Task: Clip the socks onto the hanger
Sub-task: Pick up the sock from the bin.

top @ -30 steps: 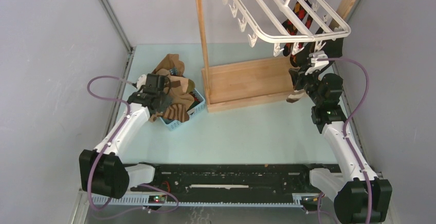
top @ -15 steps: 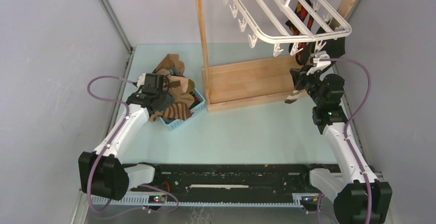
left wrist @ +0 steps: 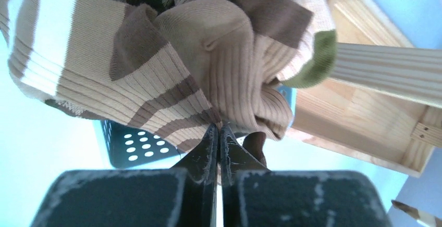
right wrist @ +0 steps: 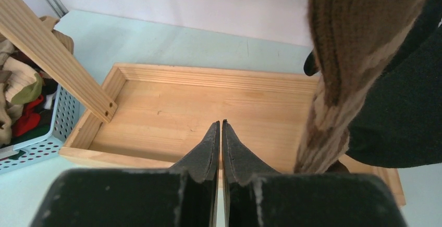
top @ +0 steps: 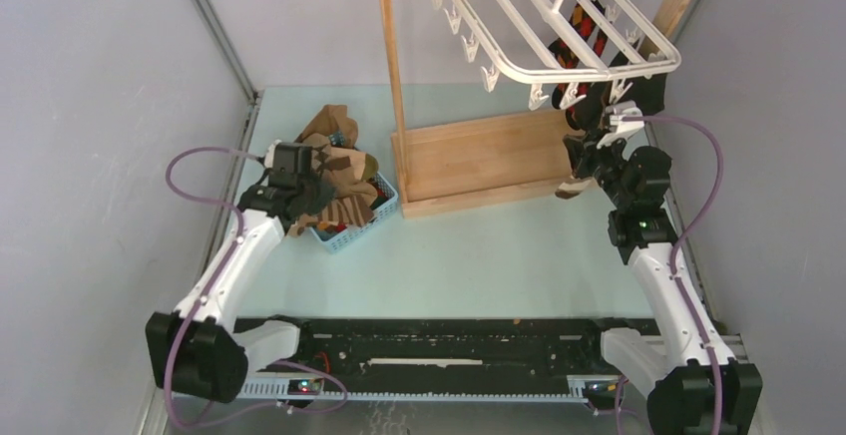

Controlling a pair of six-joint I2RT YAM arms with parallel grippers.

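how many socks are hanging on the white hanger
3: a brown argyle sock at the near edge of the hanger, a black sock beside it, a red argyle sock under the bars; others may be hidden.

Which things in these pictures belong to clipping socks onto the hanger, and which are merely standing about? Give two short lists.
For the job:
- white clip hanger
- heap of tan and brown striped socks
- brown patterned sock and black sock, hanging under the hanger

Standing about:
- blue mesh basket, holding the heap
- wooden rail stand
- table
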